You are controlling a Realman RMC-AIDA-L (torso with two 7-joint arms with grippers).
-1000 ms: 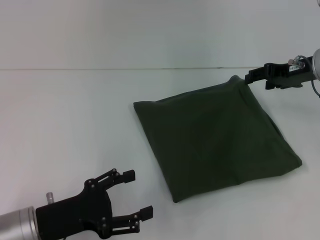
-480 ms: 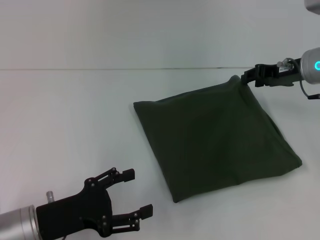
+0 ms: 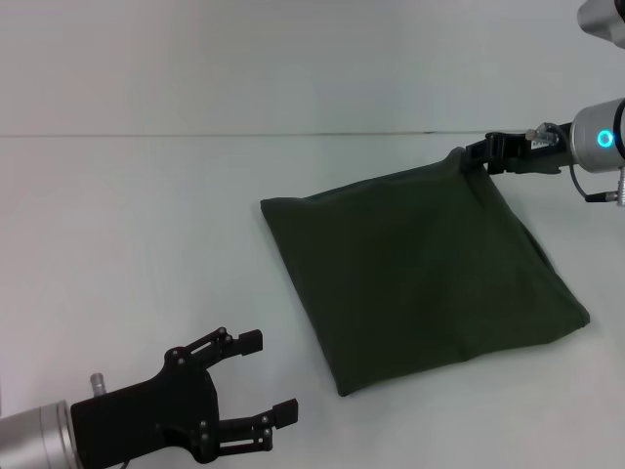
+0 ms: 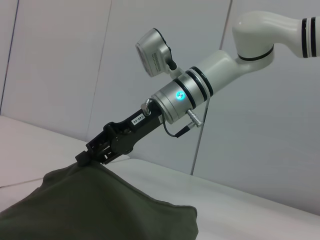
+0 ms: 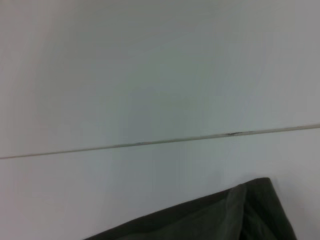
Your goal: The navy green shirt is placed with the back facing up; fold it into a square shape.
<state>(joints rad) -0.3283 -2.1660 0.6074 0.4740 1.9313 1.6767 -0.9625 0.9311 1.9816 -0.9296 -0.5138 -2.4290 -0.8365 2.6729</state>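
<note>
1. At the near edge of the white tabletop (image 3: 146, 225), toward its left corner, the left gripper (image 3: 266, 383) hangs low over the surface. Its two black fingers stand apart with nothing between them, and it is well apart from the cloth.
2. Just right of the tabletop's middle lies the navy green shirt (image 3: 420, 274), folded into a roughly square pad turned like a diamond. One corner points to the near edge, one to the left, one to the right edge, and one to the far side.
3. The shirt's upper face is plain dark olive, with soft creases near the right corner. The folded edges look thick, and the pad lies flat on the tabletop except at its far corner.
4. At that far corner, toward the right end of the tabletop's far edge, the right gripper (image 3: 476, 153) reaches in from the right. Its black fingers touch the cloth's tip, which stands slightly raised there.
5. The left wrist view shows the same contact (image 4: 86, 159): the dark tool's tip meets the peak of the shirt (image 4: 100, 210). Whether its fingers pinch the fabric or merely rest together against it cannot be told.
6. The right wrist view shows only the shirt's far corner (image 5: 250, 210) on the white surface.
</note>
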